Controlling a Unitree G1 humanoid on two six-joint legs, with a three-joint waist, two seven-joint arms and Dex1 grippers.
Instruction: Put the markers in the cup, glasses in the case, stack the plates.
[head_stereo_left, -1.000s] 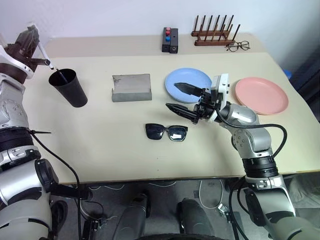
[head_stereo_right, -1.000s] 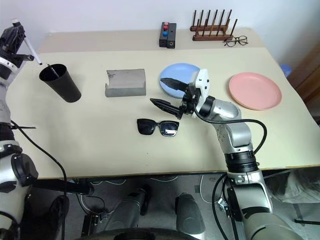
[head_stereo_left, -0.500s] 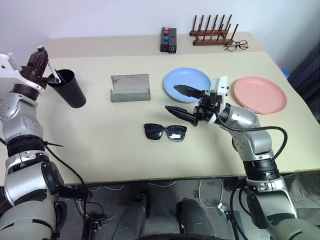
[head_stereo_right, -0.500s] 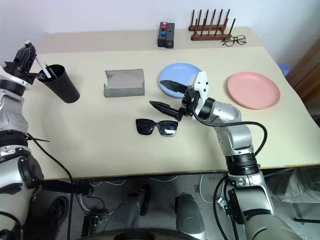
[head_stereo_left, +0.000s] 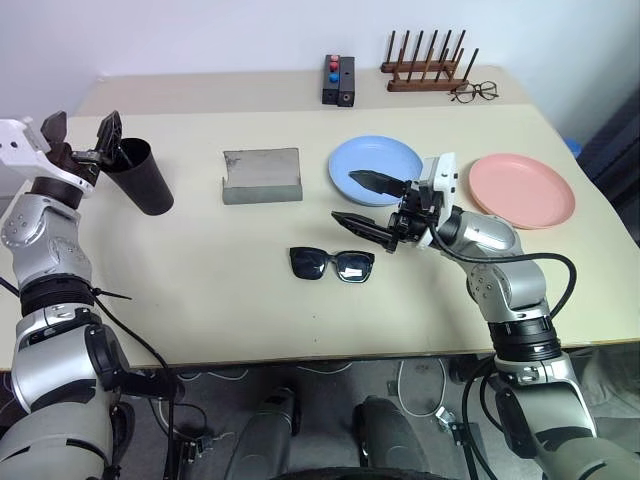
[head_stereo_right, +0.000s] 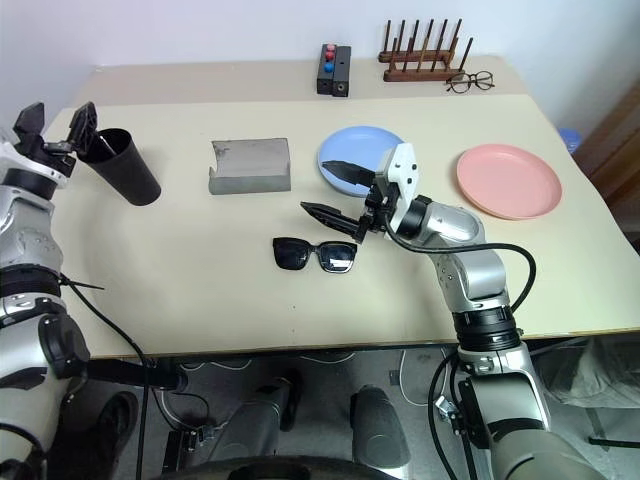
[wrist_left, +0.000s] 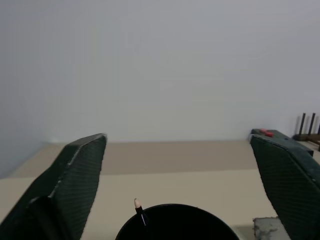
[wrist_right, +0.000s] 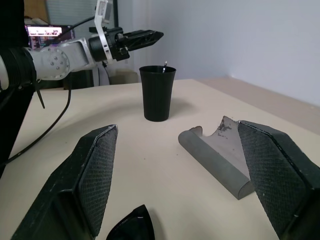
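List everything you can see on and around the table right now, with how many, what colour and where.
cup: one, black, far left of the table.
marker: one tip showing, white and black, standing in the cup.
case: one, grey, open, centre back.
sunglasses: one pair, black, centre, nearer the front edge.
blue plate: one, light blue, right of the case.
pink plate: one, salmon pink, far right.
button box: one, black with red and blue buttons, back edge.
peg rack: one, dark wood, back right.
spectacles: one pair, thin-framed, beside the rack.
left tool: open, above the cup.
right tool: open, above the sunglasses.
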